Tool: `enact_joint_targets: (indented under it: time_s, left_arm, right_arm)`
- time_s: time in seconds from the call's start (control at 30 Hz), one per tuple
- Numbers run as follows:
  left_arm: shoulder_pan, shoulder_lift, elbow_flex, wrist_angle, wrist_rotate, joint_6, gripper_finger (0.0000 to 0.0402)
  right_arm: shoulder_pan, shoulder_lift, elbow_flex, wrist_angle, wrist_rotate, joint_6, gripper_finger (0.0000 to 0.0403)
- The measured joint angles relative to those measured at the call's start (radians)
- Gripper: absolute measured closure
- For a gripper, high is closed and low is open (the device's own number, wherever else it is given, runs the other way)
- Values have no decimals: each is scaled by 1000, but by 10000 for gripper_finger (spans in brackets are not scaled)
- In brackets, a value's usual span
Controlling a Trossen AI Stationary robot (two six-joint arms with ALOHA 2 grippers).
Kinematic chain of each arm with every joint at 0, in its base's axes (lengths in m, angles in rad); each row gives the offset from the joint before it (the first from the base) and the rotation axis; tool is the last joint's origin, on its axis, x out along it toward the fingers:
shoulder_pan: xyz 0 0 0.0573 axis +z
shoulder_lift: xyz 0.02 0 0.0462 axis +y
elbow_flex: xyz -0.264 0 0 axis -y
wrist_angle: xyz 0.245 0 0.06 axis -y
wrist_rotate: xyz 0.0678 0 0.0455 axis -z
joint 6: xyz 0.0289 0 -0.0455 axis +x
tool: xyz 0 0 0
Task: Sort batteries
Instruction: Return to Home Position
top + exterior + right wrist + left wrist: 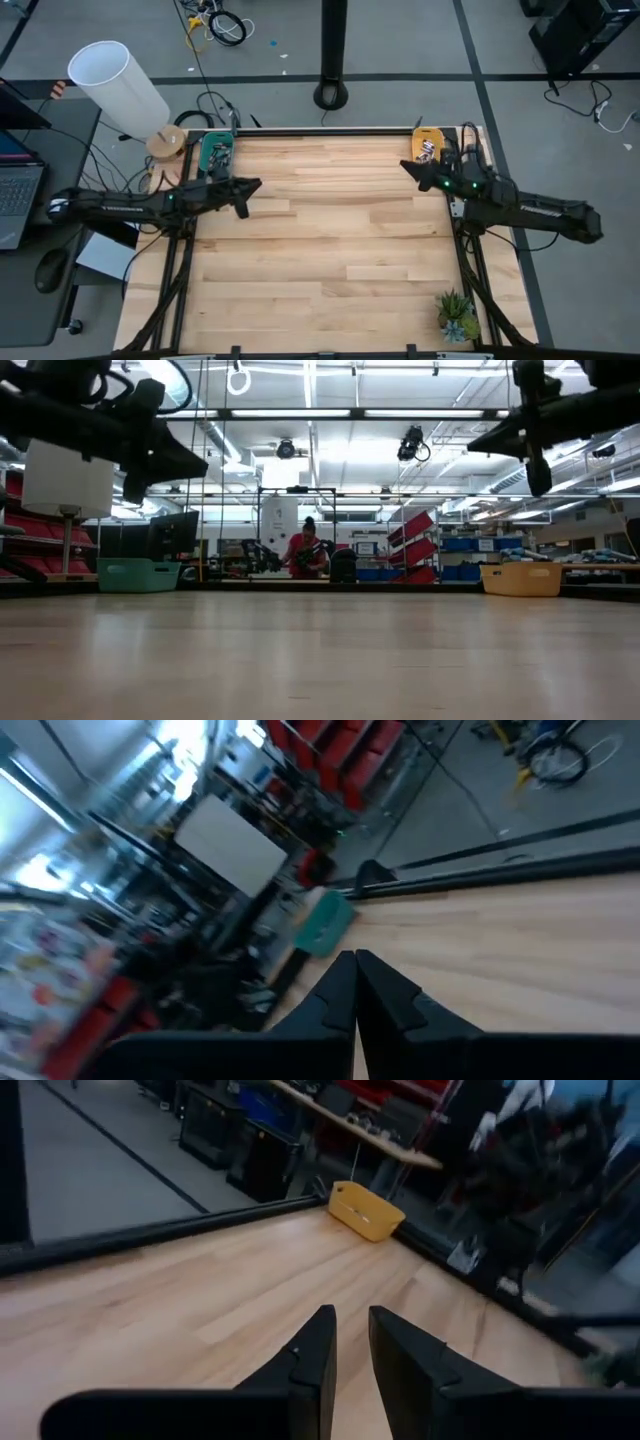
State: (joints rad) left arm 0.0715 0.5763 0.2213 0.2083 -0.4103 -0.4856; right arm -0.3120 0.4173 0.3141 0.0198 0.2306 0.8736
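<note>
The batteries show only in the high view, as small dark and silvery cells lying in the teal tray (217, 152) at the table's far left corner and in the orange tray (427, 148) at the far right corner. My left gripper (245, 190) (350, 1318) hovers above the table just near of the teal tray, its fingers a narrow gap apart with nothing between them. My right gripper (408, 167) (355, 958) hovers just left of the orange tray, shut and empty. Both hang high over the wood in the low view, the left gripper (135, 488) and the right gripper (540, 478).
The wooden table (330, 250) lies bare across its middle and near half. A small potted plant (457, 315) stands at the near right corner. A white lamp (125, 90) leans beyond the far left corner. A person (305, 552) is far off in the room.
</note>
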Motion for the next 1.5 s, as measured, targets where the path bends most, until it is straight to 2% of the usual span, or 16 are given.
enact_joint_targets:
  time_s: [0.2, 0.5, 0.67, 1.07, 1.2, 1.5]
  left_arm:
    - [0, -76, -78, 27, -4, -69, 328]
    - [0, -190, -95, -62, -35, -70, 328]
    - [0, -269, -95, -135, -94, -76, 328]
    - [0, -483, -95, -280, -96, -66, 328]
    - [0, -579, -95, -339, -98, -53, 328]
    - [0, -576, -93, -364, -90, -61, 328]
  right_arm:
    - [69, -73, -130, 135, 49, 86, 390]
    - [190, -160, -171, 144, 158, 71, 393]
    - [267, -215, -171, 106, 234, 43, 393]
    - [432, -406, -171, -24, 407, 2, 394]
    - [480, -414, -171, -29, 454, -21, 394]
    - [592, -407, -171, -41, 568, -10, 394]
